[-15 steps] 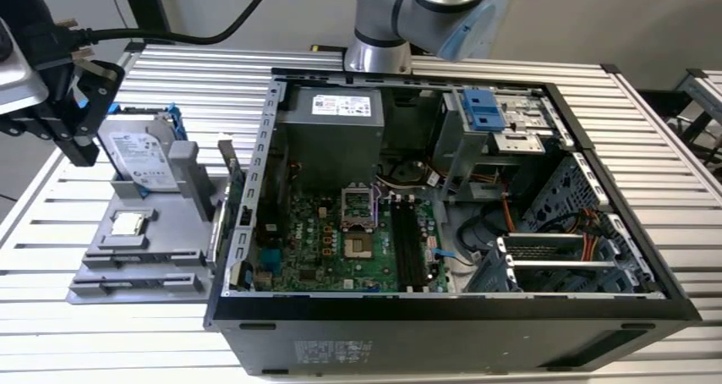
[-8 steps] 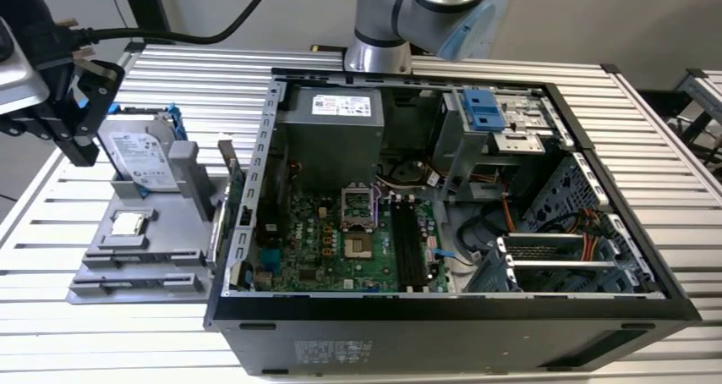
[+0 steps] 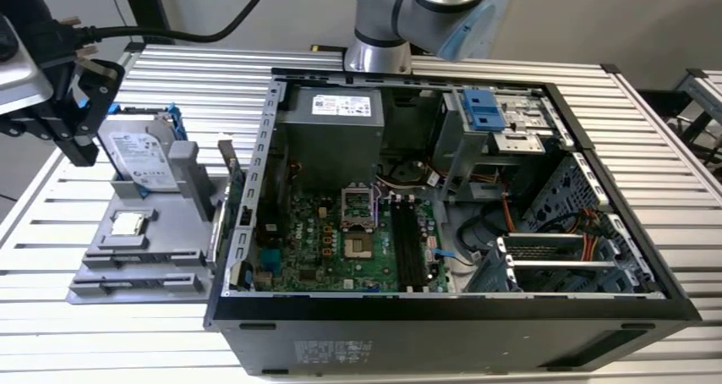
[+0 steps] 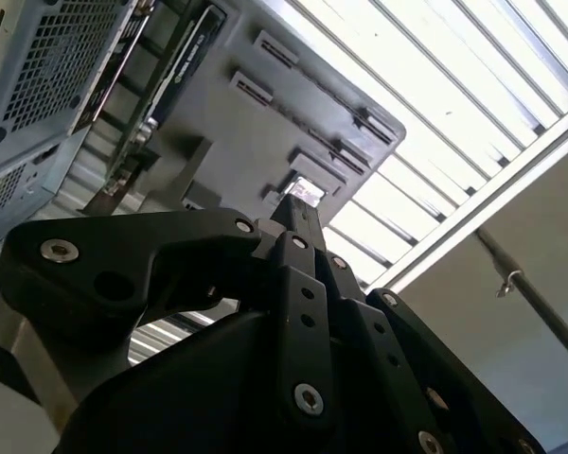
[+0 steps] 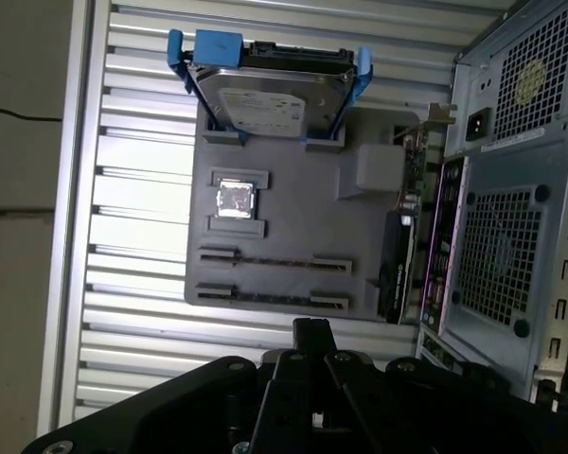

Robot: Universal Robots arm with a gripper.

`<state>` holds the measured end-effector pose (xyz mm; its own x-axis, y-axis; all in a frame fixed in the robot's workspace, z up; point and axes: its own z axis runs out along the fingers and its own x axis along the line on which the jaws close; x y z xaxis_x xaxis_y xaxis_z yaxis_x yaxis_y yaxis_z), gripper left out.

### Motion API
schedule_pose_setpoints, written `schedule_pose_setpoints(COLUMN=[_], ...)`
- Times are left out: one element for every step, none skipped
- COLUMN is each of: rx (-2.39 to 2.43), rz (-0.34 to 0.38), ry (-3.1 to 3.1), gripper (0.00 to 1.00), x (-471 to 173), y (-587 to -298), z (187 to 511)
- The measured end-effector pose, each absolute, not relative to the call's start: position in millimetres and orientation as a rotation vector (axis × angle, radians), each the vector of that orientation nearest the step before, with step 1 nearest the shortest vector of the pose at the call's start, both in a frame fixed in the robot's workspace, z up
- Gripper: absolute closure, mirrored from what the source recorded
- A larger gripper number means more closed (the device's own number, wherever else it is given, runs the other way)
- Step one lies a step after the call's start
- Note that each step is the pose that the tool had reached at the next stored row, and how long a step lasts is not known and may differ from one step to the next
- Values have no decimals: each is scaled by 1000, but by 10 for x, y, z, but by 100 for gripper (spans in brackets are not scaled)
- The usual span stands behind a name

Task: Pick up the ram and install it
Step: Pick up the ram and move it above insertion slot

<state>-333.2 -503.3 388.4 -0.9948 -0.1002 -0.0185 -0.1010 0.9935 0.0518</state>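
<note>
My black gripper (image 3: 81, 151) hangs at the exterior view's left, above the far corner of a grey holder tray (image 3: 169, 232). In both wrist views its fingers (image 5: 309, 333) are pressed together, shut, with nothing seen between them (image 4: 301, 203). The ram is hidden or out of view. The tray's two long narrow slots (image 5: 273, 260) each show just a thin dark line. In the open computer case (image 3: 451, 316) lies the green motherboard (image 3: 327, 249) with its long black slots (image 3: 408, 244).
On the tray stand a silver hard drive in a blue frame (image 3: 141, 151) and a small square silver chip (image 3: 128, 223). An expansion card (image 3: 232, 194) stands between tray and case. The case's grilled back panel (image 5: 502, 246) is close beside the tray. All rest on a ribbed metal table (image 3: 68, 333).
</note>
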Motion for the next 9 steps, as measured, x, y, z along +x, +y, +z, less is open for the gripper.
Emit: schedule_pose_setpoints(rx=[-161, -165, -168, -172, -176, -179, -182, -186, -189], rz=[82, 82, 82, 82, 82, 82, 83, 83, 83], ry=[3121, 3121, 3120, 3120, 3120, 3120, 3120, 3120, 3119], gripper=[100, 100, 100, 100, 100, 100, 100, 100, 100], x=[-3332, -3332, -3332, -3332, -3332, -3332, -3332, -3332, -3332], y=[-5033, -5033, -5033, -5033, -5033, -5033, -5033, -5033, -5033], z=[3885, 3885, 3885, 3885, 3885, 3885, 3885, 3885, 3884])
